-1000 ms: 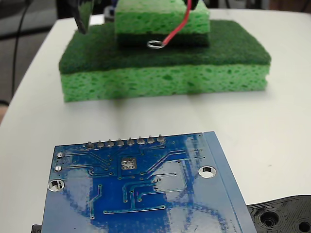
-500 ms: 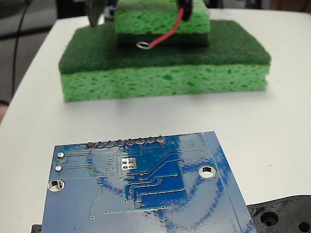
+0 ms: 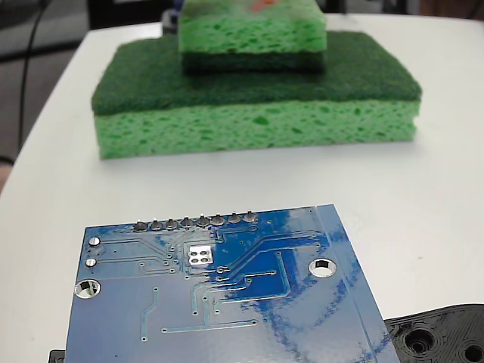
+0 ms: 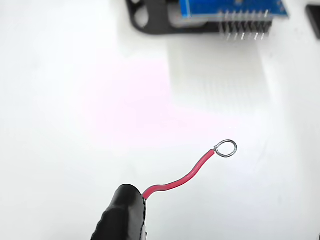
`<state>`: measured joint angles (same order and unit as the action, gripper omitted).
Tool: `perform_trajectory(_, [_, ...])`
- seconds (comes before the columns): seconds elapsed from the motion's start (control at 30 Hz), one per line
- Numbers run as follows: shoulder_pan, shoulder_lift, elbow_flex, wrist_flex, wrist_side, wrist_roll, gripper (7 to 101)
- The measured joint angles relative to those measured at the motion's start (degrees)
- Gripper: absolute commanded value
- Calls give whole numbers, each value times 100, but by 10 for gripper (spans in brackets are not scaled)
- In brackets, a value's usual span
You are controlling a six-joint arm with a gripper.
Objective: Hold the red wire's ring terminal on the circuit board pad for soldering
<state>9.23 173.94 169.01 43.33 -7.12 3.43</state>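
- The table [image 3: 446,151] carries two stacked green sponges [image 3: 257,98] at the far side in the fixed view.
- The circuit board [image 3: 227,302] lies flat near the fixed camera, pins away; in the wrist view it sits far above the fingers.
- The gripper [image 4: 122,215] shows as one black tip; its opening cannot be told, though the red wire [image 4: 180,177] emerges from it.
- The wire runs up-right from the fingers, in the wrist view.
- The ring terminal [image 4: 226,148] ends it, well apart from the board.
- The pad [image 3: 200,255] sits just in front of the pins in the fixed view.
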Motion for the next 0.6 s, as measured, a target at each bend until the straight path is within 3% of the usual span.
perform_trajectory(0.6, [-229,88,158,132,97,-202,1003])
